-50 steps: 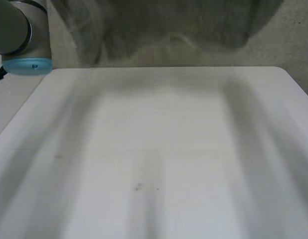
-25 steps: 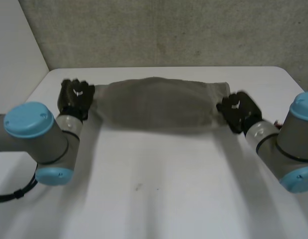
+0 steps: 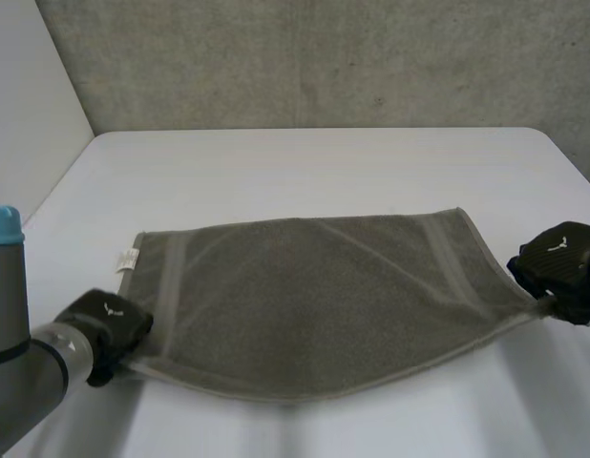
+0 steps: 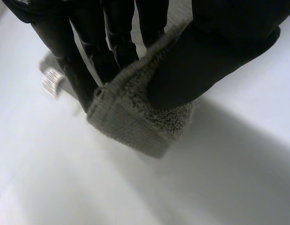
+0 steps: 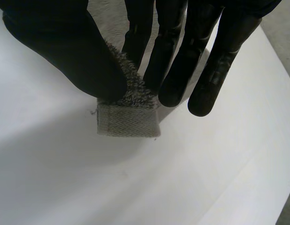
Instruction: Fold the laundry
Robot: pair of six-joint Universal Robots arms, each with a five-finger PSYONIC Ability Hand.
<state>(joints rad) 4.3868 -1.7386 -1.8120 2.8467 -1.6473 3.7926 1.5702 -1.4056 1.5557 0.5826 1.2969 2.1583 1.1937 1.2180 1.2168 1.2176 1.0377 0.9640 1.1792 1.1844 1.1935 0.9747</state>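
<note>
Holding a grey towel (image 3: 314, 305) by two corners on a white table (image 3: 305, 162).

Pinches the near left corner of the towel with the left hand (image 3: 109, 329), the fluffy cloth squeezed tight between the big thumb and the fingers (image 4: 91, 56). Pinches the near right corner with the right hand (image 3: 562, 272) the same way, thumb pressed against the fingers (image 5: 175, 70), with a little folded bit of hem poking out past the fingertips. Spreads the towel out wide between the two hands, across the near half of the table. Pulls the right corner out to a point, so the near edge sags in a curve. Shows a small white label (image 3: 128, 260) at the far left corner, close to the left hand.
</note>
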